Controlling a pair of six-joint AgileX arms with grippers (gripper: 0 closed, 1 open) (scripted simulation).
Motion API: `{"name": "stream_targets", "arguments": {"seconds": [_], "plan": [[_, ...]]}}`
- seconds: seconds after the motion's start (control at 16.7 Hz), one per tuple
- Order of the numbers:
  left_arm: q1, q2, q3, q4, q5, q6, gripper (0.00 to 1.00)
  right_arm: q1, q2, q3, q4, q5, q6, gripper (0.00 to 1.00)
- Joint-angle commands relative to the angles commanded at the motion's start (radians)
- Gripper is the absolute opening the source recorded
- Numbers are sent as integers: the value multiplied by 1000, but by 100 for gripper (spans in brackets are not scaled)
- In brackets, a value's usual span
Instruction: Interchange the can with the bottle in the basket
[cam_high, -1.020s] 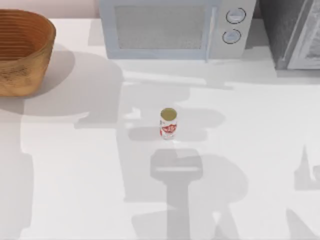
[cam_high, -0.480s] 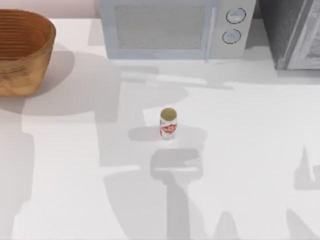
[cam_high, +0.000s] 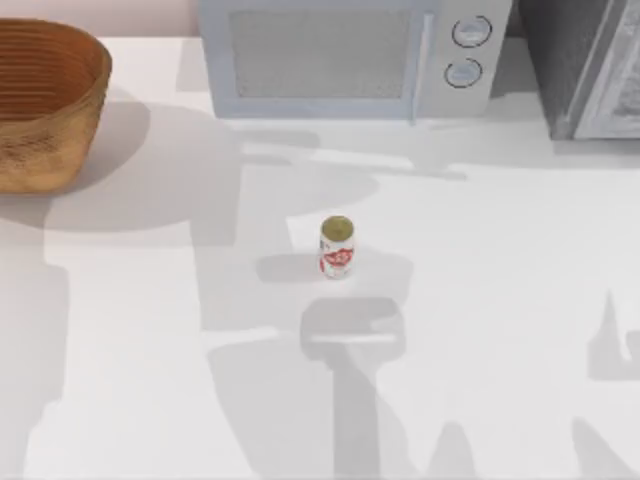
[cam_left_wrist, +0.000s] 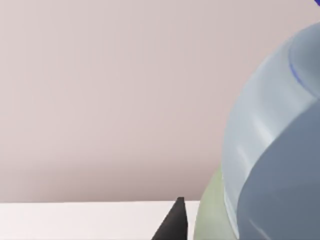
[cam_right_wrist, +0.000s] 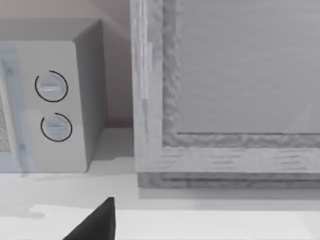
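**Can standing alone mid-table, basket at far left**

Surroundings first: the microwave (cam_high: 345, 58) is sitting along the back edge of the white table (cam_high: 520, 260), its two dials facing forward. A grey textured cabinet (cam_high: 585, 65) is sitting just beside it at the back right. Arm shadows are falling across the tabletop, one directly in front of the can. Nothing is standing between the can and the basket, just open table.

The can (cam_high: 337, 247) is standing upright near the table's centre, long axis vertical, gold-olive top facing up, red markings showing on the side toward the front. The basket (cam_high: 45, 105) is sitting at the back left corner, well apart from the can, opening upward.

Left wrist view: one dark fingertip (cam_left_wrist: 172, 220) is showing next to a big pale blue-grey rounded object (cam_left_wrist: 275, 150), very close to the camera; can't tell finger spacing or grip.

Right wrist view: one dark fingertip (cam_right_wrist: 95, 222) is showing, camera facing the microwave dials and cabinet; finger state can't be told
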Motion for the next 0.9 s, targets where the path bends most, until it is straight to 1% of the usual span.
{"name": "stream_targets", "arguments": {"seconds": [0.54, 0.6, 0.9], "plan": [[0, 0, 0, 0, 0, 0, 98, 0, 0, 0, 0, 0, 0, 100], [0, 0, 0, 0, 0, 0, 100, 0, 0, 0, 0, 0, 0, 100], [0, 0, 0, 0, 0, 0, 100, 0, 0, 0, 0, 0, 0, 100]]}}
